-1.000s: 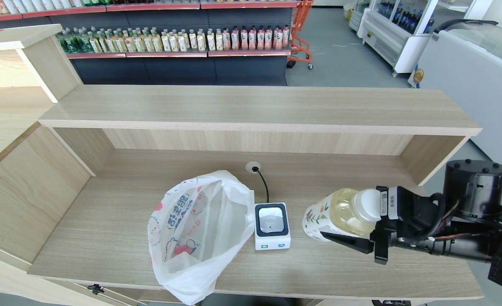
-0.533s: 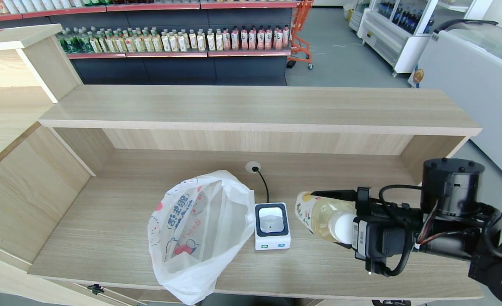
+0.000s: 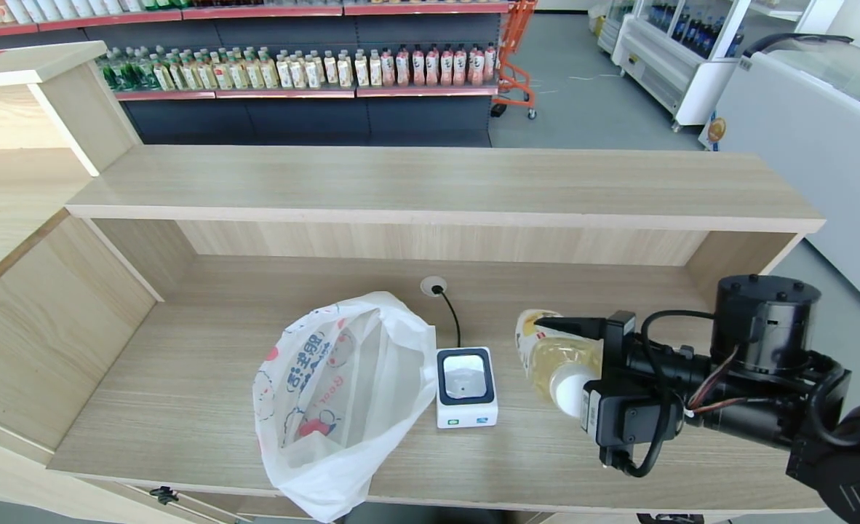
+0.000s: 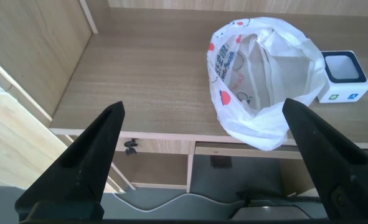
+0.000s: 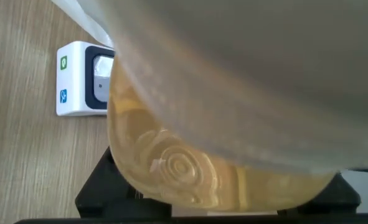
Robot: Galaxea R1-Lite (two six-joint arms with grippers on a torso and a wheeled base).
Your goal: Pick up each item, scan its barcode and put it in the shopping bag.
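Two grippers logged, entries running left to right.

Left gripper (image 4: 203,107): fingers (image 4: 93,155) spread wide, holding nothing. It hangs above the near edge of the wooden counter (image 4: 152,81), with the bag at its 1 o'clock.

Shopping bag (image 3: 343,397): white plastic with red and blue print, standing on the counter (image 3: 182,378) with its mouth gaping open. The lower end sags over the counter's near edge at 6 o'clock.

Barcode scanner (image 3: 466,386): a small white box with a dark window facing up, just beside the bag at its 3 o'clock. A black cable (image 3: 450,309) runs from it toward 12 o'clock into a round grommet (image 3: 434,285) in the counter.

Bottle (image 3: 546,360): clear, pale yellow drink, floral label, white cap. It is tilted on its side at the scanner's 3 o'clock, near it but apart, base toward 11 o'clock and cap toward 5 o'clock. The right wrist view shows the bottle's (image 5: 190,168) body close up with the scanner (image 5: 84,87) beyond it.

Right gripper (image 3: 555,342): clamped around the bottle, one black finger (image 3: 572,324) lying along its far side. The bottle clears the counter.
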